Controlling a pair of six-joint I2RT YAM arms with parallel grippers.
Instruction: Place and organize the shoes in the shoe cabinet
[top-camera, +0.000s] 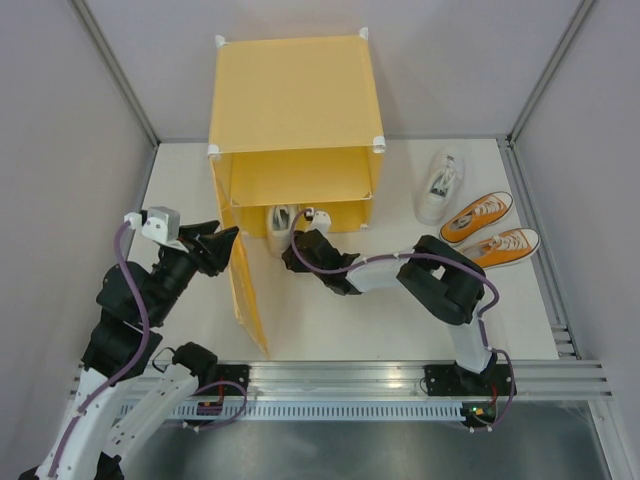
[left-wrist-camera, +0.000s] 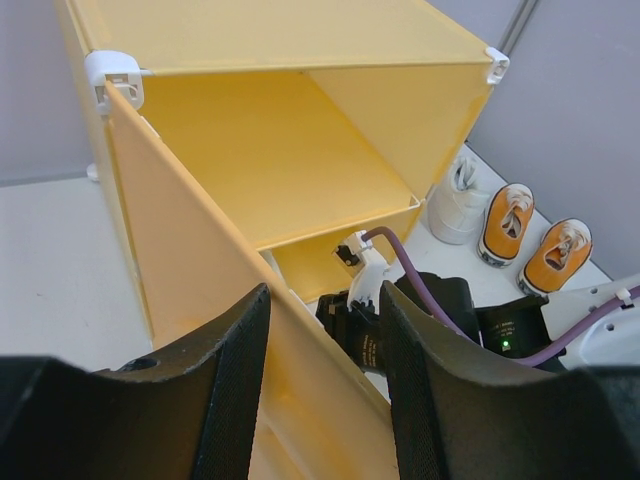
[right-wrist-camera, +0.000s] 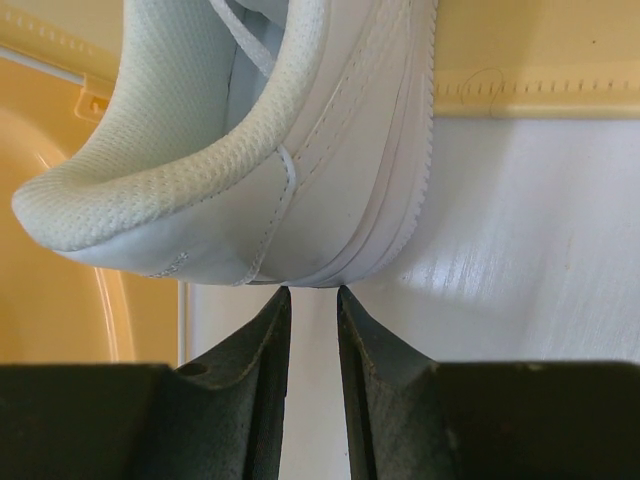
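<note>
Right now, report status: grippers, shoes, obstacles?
Left gripper open astride cabinet door. Right gripper slightly open, empty, behind white shoe at cabinet mouth. Other white shoe, orange pair outside.

Left arm (top-camera: 128, 300) and right arm (top-camera: 445, 280) reach forward, left hand (left-wrist-camera: 325, 300) moderately spread, right hand (right-wrist-camera: 312, 292) narrowly parted.

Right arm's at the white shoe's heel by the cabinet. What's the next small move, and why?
Probably nudge the right gripper forward, pushing the white shoe deeper into the lower compartment: its heel lies outside on the table, ungripped, just ahead of the jaws, while the left gripper straddles the open door.
</note>
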